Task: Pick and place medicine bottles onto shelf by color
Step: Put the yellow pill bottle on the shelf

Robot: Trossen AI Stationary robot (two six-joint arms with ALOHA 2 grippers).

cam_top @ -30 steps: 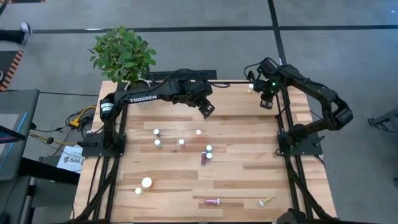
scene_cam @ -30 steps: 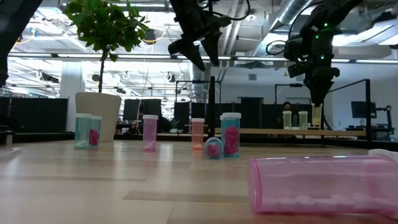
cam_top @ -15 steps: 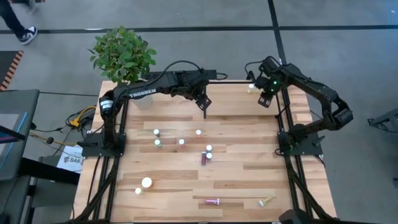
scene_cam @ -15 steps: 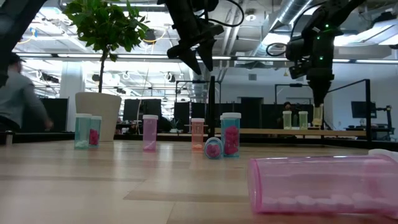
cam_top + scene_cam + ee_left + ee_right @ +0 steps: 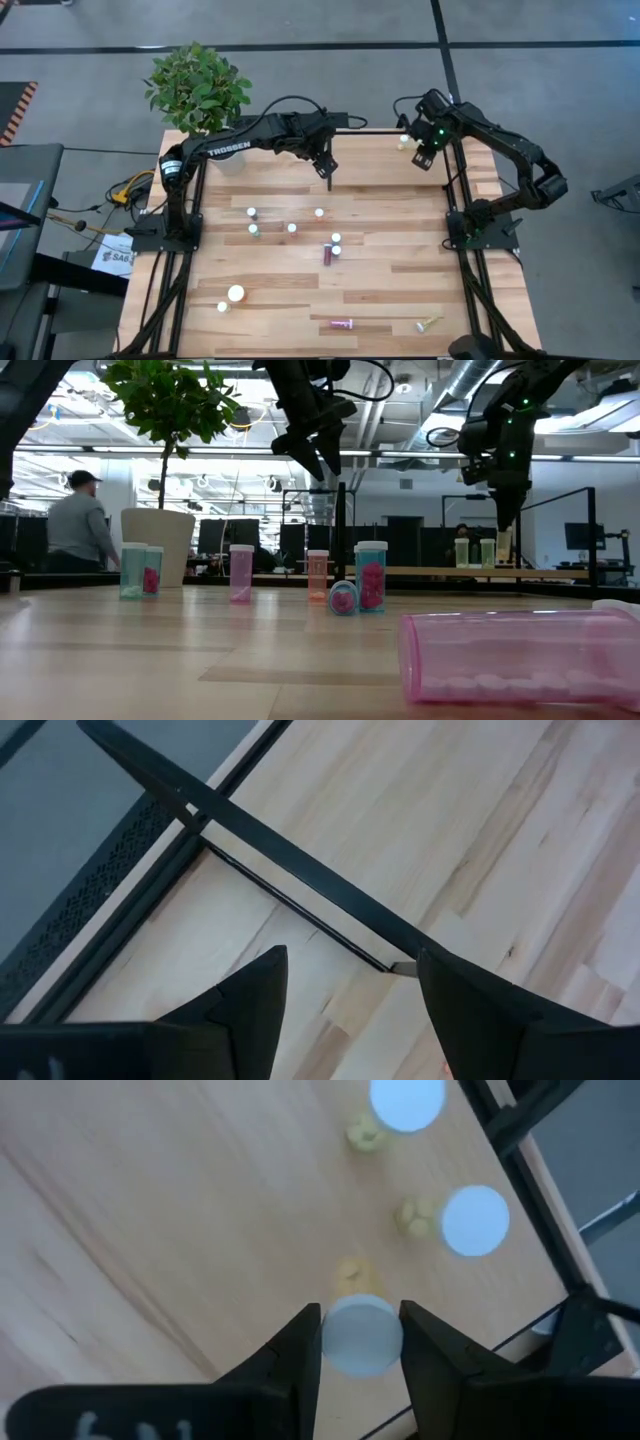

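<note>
Your right gripper [image 5: 360, 1342] has stayed clamped on a yellow bottle [image 5: 362, 1335] above the shelf [image 5: 200, 1200] beside two others; your left gripper [image 5: 350, 985], open and empty, has swung toward the table's back edge.

Plant [image 5: 197, 87] upper left of frame; shelf [image 5: 385, 147] upper right; bottles [image 5: 292, 227] mid-table, others [image 5: 342, 324] along the bottom

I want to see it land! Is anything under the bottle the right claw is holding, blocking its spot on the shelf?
Nothing visible blocks it. The right gripper holds a white-capped bottle above bare shelf wood; two yellow bottles already stand farther along, clear of it.
</note>
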